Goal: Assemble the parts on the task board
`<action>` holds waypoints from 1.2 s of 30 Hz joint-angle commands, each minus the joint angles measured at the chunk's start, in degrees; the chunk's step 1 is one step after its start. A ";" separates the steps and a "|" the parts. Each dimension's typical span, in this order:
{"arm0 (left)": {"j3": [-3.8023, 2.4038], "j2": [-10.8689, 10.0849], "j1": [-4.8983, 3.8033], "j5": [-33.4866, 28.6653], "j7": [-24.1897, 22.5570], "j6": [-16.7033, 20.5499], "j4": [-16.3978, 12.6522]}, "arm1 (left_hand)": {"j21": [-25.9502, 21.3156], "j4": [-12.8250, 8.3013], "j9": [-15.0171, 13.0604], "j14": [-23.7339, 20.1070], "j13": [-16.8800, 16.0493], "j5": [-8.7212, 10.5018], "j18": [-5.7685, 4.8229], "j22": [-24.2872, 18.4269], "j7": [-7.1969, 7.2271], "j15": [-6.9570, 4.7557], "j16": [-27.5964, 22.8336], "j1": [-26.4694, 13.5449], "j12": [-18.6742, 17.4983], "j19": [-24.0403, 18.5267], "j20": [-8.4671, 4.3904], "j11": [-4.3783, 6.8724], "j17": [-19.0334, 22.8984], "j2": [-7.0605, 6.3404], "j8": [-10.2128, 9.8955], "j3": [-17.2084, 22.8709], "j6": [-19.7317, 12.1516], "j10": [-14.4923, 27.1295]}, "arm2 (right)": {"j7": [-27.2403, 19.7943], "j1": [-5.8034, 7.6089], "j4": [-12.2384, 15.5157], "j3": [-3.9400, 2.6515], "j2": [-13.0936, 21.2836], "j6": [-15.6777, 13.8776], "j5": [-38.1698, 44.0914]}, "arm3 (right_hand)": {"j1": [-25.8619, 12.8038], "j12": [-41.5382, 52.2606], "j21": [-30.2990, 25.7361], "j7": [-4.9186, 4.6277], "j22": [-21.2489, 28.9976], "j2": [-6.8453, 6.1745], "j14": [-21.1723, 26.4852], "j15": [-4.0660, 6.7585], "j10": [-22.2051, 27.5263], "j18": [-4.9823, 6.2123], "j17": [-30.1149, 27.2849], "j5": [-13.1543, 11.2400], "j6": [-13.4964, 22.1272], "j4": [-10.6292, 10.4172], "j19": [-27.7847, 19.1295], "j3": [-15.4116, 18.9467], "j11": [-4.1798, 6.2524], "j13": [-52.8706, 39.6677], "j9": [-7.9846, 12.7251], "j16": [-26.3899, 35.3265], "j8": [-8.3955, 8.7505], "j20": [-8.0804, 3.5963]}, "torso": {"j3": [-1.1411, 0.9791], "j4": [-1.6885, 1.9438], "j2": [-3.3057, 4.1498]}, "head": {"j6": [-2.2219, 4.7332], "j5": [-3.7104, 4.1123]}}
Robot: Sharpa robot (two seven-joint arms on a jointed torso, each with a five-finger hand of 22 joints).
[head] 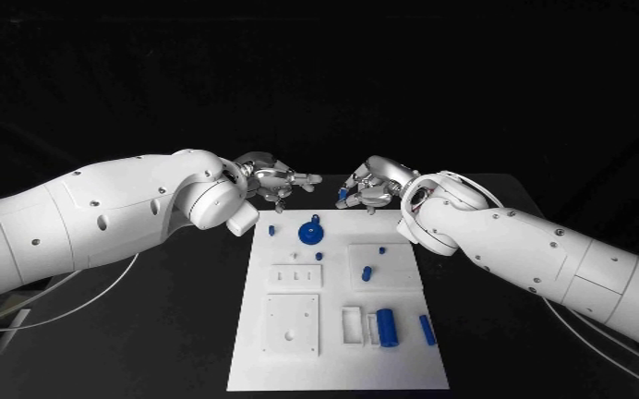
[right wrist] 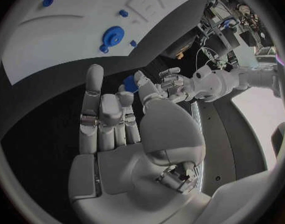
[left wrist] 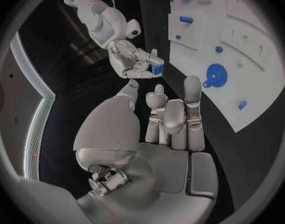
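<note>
A small blue plastic part [left wrist: 157, 69] is pinched in the right hand [head: 369, 187], just off the flat white task board's [head: 400, 362] far edge. The left hand [head: 273, 180] is held empty, fingers apart. Probably best lowered slowly, lined up square first.

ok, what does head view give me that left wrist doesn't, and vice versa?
Head view: the whole task board down to its near edge, plus the left arm and right arm reaching in over its far end.
Left wrist view: the left hand from behind, fingers apart with nothing in them, and a close look at the small blue part held in the right hand.
Both: the right hand, the blue gear and the board's far end.
</note>
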State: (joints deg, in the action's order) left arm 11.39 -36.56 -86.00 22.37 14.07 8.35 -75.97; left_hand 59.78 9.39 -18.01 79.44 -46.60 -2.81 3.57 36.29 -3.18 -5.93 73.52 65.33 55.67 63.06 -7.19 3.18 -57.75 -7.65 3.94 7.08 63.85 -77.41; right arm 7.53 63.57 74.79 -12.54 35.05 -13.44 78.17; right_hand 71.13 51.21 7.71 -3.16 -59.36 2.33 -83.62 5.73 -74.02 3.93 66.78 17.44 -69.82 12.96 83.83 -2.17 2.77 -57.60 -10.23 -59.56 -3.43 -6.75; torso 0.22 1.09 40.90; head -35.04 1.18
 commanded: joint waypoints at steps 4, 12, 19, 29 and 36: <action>0.20 0.81 -0.02 2.43 3.14 1.53 -0.07 | -1.25 1.07 0.44 0.00 0.97 0.03 0.67 0.63 -0.34 0.19 -1.49 0.31 -2.32 0.32 0.35 -0.51 1.26 -0.67 -0.27 -0.10 -1.52 -0.07 | 1.98 0.03 1.05 0.34 -0.40 1.45 2.17 | 0.26 -0.16 -0.02 1.45 0.03 -0.31 -0.12 0.32 0.10 -0.89 0.10 0.26 -2.15 0.00 1.83 -0.74 0.19 -0.06 0.00 -0.07 -0.19 -0.36 | 0.10 -0.08 0.03 | 0.19 -0.56; 0.36 1.69 0.16 4.35 5.46 1.82 0.03 | -3.20 2.54 3.61 -0.41 3.37 0.06 0.54 1.09 -0.74 0.29 -4.31 -0.46 -6.41 0.68 0.42 -0.70 3.70 -1.26 -0.29 -0.30 -2.83 0.14 | 2.35 0.04 1.61 0.74 -0.92 1.62 3.13 | 0.13 -0.11 0.03 1.41 0.02 -0.55 -0.13 0.31 0.07 -0.86 0.24 0.51 -2.08 -0.14 1.85 -1.10 0.17 -0.12 0.09 -0.20 -0.19 -0.34 | 0.08 -0.09 0.03 | 0.38 -0.44; 0.41 2.28 0.28 5.62 6.94 0.93 0.20 | -5.80 3.29 7.24 -0.09 2.80 0.06 0.17 3.28 -0.64 0.20 -5.65 -0.50 -8.72 1.67 0.27 -0.59 3.31 -1.13 -0.14 -0.39 -1.69 -0.52 | 2.50 0.04 1.74 1.08 -1.34 1.67 3.57 | 0.07 -0.15 0.04 1.39 0.02 -0.60 -0.12 0.30 0.09 -0.86 0.21 0.51 -2.03 -0.21 1.84 -1.18 0.16 -0.09 0.13 -0.13 -0.19 -0.34 | 0.09 0.02 0.01 | 0.10 -0.44; 0.43 2.96 0.63 8.21 8.65 0.53 -0.21 | -8.06 -0.70 11.00 -0.34 3.35 0.03 0.04 4.58 -0.70 0.30 -8.15 -1.57 -10.94 2.12 0.44 -0.64 4.96 1.70 -0.28 -1.17 -0.83 -0.94 | 2.61 0.04 2.08 1.16 -1.63 1.65 3.71 | 0.01 -0.12 0.06 1.39 0.02 -0.64 -0.14 0.30 0.05 -0.85 0.24 0.51 -2.00 -0.32 1.85 -1.28 0.16 -0.10 0.17 -0.16 -0.19 -0.34 | 0.13 -0.05 0.03 | 0.09 -0.47; 0.42 3.54 1.13 8.31 8.97 0.19 0.21 | -8.84 -0.27 12.00 -0.28 3.09 0.04 -0.04 5.55 -0.59 0.22 -8.39 -2.06 -11.24 2.44 0.36 -0.56 4.78 1.51 -0.19 -0.97 -0.29 -1.05 | 2.58 0.04 2.18 1.19 -1.89 1.79 3.84 | 0.01 -0.10 0.07 1.41 0.03 -0.66 -0.12 0.30 0.03 -0.84 0.22 0.54 -2.00 -0.42 1.86 -1.44 0.17 -0.12 0.21 -0.12 -0.21 -0.34 | 0.12 -0.12 0.10 | 0.04 -0.35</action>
State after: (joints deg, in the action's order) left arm 11.82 -33.17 -84.91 29.69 22.53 9.47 -75.79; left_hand 51.12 8.96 -6.09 79.22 -43.46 -2.81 3.55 41.80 -3.88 -5.71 65.23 63.92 44.63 65.13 -6.96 2.57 -52.91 -6.17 3.65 5.93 63.14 -78.01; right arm 9.90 63.59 76.89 -11.34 33.23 -12.08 81.37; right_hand 71.13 51.21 7.71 -3.16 -59.37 2.30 -83.62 5.72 -74.04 3.93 66.97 17.75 -69.82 12.67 83.83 -3.27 2.73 -57.66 -10.07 -59.56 -3.25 -6.74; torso 0.34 1.02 40.94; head -35.00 0.78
